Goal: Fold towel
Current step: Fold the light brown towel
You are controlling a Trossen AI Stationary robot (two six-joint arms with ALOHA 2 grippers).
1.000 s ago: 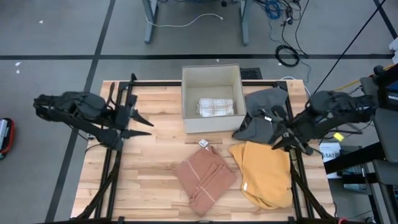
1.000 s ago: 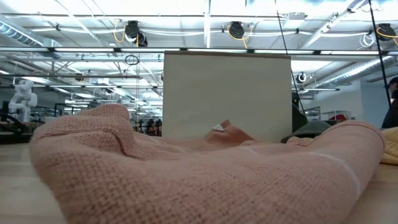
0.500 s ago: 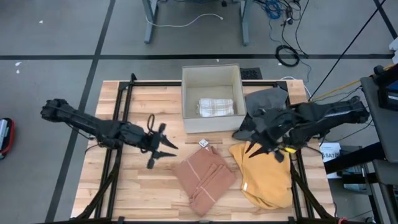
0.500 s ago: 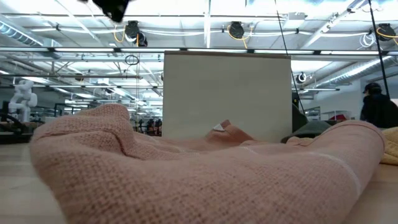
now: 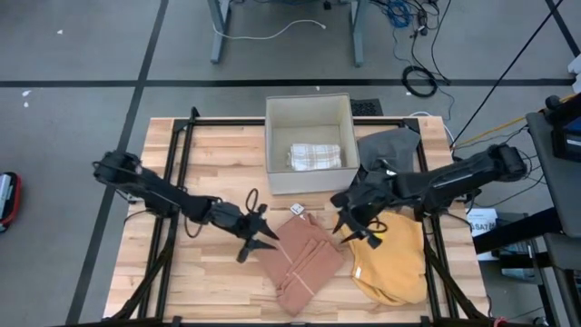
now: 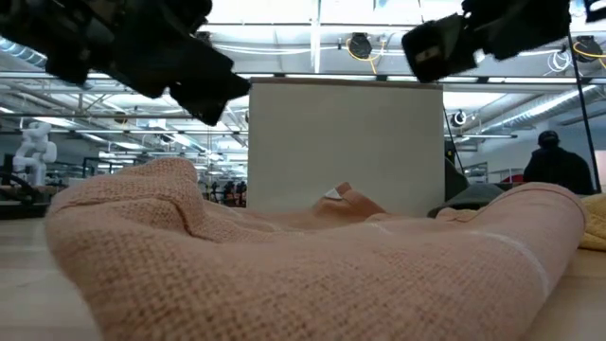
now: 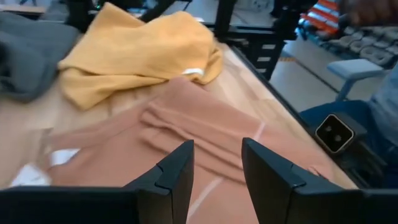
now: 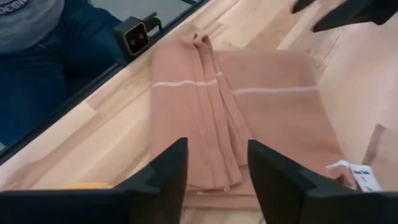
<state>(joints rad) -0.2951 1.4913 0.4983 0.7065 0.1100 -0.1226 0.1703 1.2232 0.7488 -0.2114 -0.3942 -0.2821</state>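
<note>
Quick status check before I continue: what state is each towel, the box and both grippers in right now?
Pink towel: partly folded, bunched, flat on the table, not held.
Yellow towel: crumpled heap, unfolded.
Grey towel: crumpled beside the box.
Box: open-topped, holding a folded checked towel.
Left gripper: open, empty, at the pink towel's left edge.
Right gripper: open, empty, between the pink and yellow towels.
</note>
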